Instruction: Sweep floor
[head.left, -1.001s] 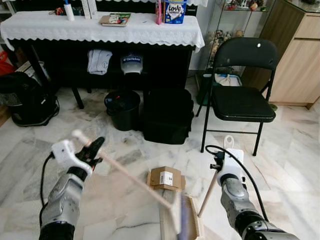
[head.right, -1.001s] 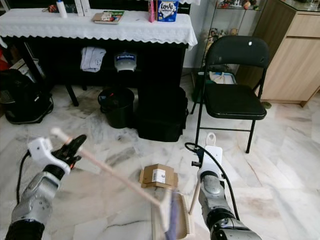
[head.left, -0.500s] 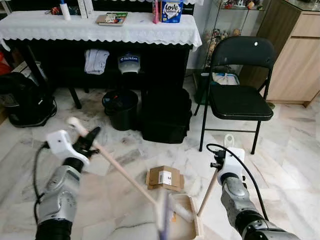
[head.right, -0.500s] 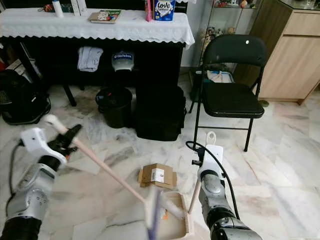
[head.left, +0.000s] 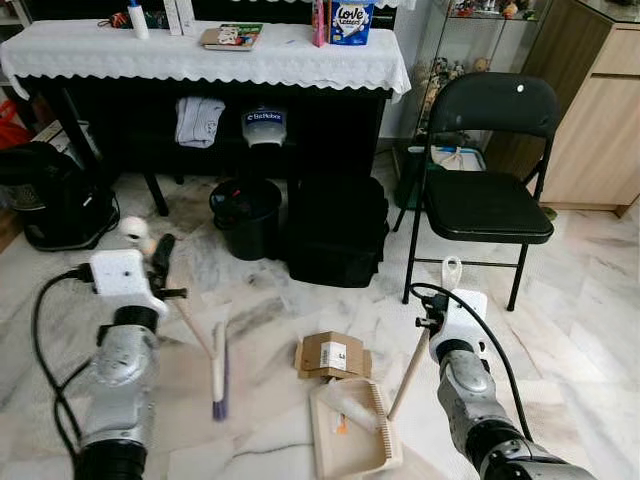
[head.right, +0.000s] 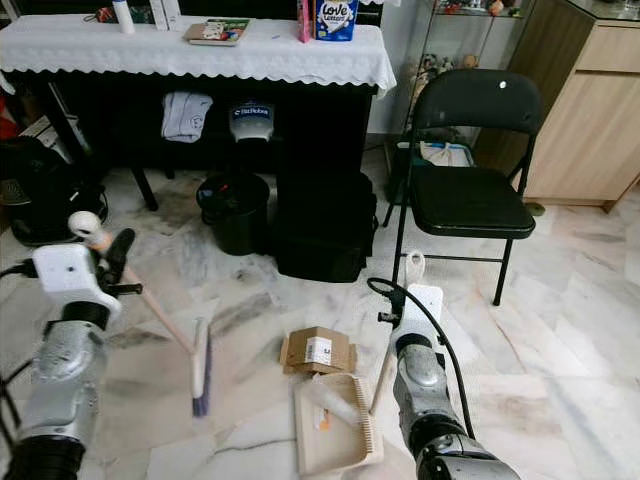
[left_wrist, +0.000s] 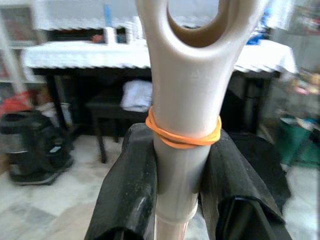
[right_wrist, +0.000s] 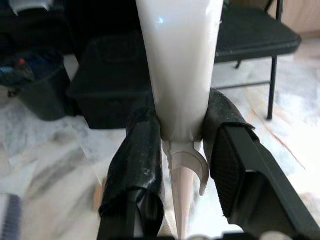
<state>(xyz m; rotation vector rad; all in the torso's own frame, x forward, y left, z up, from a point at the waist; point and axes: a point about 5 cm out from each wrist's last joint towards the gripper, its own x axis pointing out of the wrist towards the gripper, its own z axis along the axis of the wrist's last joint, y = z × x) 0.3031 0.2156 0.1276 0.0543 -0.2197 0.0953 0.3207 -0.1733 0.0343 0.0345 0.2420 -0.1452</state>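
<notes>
open floor (head.left: 590, 300) right | ahead: bin (head.left: 246, 216), bag (head.left: 336, 230), chair (head.left: 486, 170)

Beneath the cloth-covered table (head.left: 200, 55) — a black bin (head.left: 245, 217), a black case (head.left: 335, 230); folding chair (head.left: 487, 190) beside it.

Floor sweeping, as seen from the head camera.

A broom (head.left: 205, 350) is held near its handle top by the left gripper (head.left: 158, 262), its head resting on the marble floor (head.left: 580, 300). A beige dustpan (head.left: 352, 428) lies just beside a flattened cardboard box (head.left: 334, 356), its long handle clasped by the right gripper (head.left: 430, 335) (a pale scrap is seen inside the pan). Behind, a black bin (head.left: 246, 218) and a black case (head.left: 336, 232) are placed before the cloth-covered bench (head.left: 200, 55), with a black folding chair (head.left: 487, 190) to the right.
</notes>
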